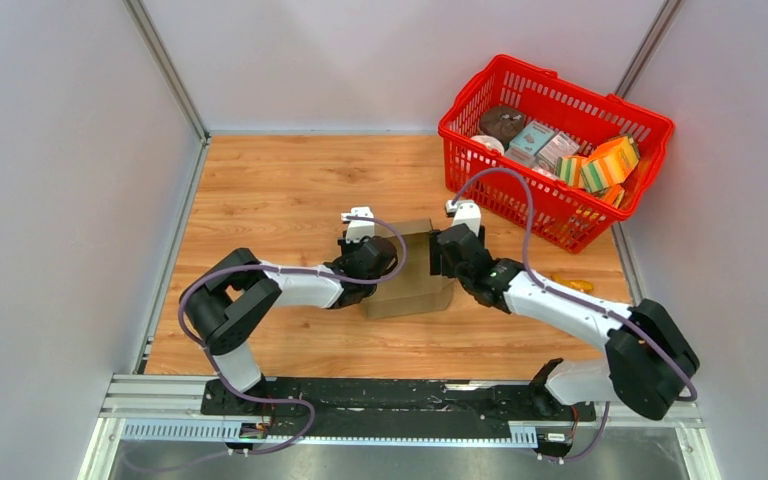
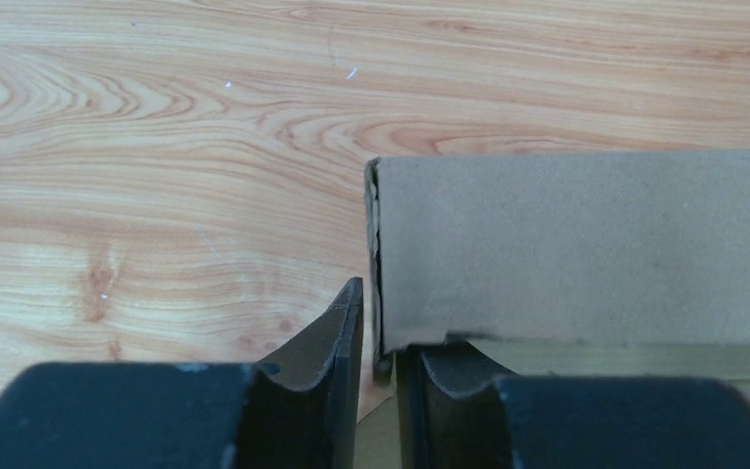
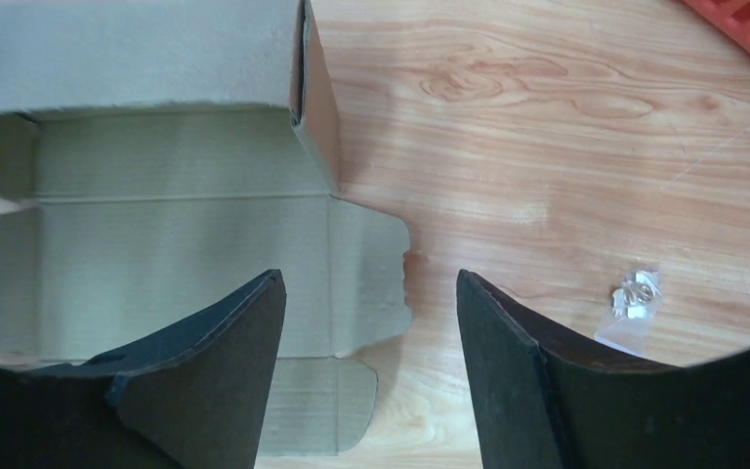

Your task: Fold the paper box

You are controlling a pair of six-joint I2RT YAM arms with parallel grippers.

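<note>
— Half done, would you say?
— Less, I judge. One wall (image 3: 137, 49) of the paper box (image 1: 410, 280) stands; the end flaps (image 3: 366, 274) at its 3 o'clock lie flat on the worktop (image 1: 280, 190).
— Where is it?
— Mid-worktop, between both arms. Right jaws, at 3 o'clock: spread, empty. Left jaws, at 9 o'clock: nearly together astride the wall's edge; pinching or not, I cannot tell.

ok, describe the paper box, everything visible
The paper box is plain brown unprinted cardboard, half folded, lying on the table between both arms. One long wall stands up from the flat base; a rounded flap lies flat on the wood. An upright edge sits between the close-set fingers of the left gripper; whether they press it is unclear. The right gripper hangs open over the flap.
</note>
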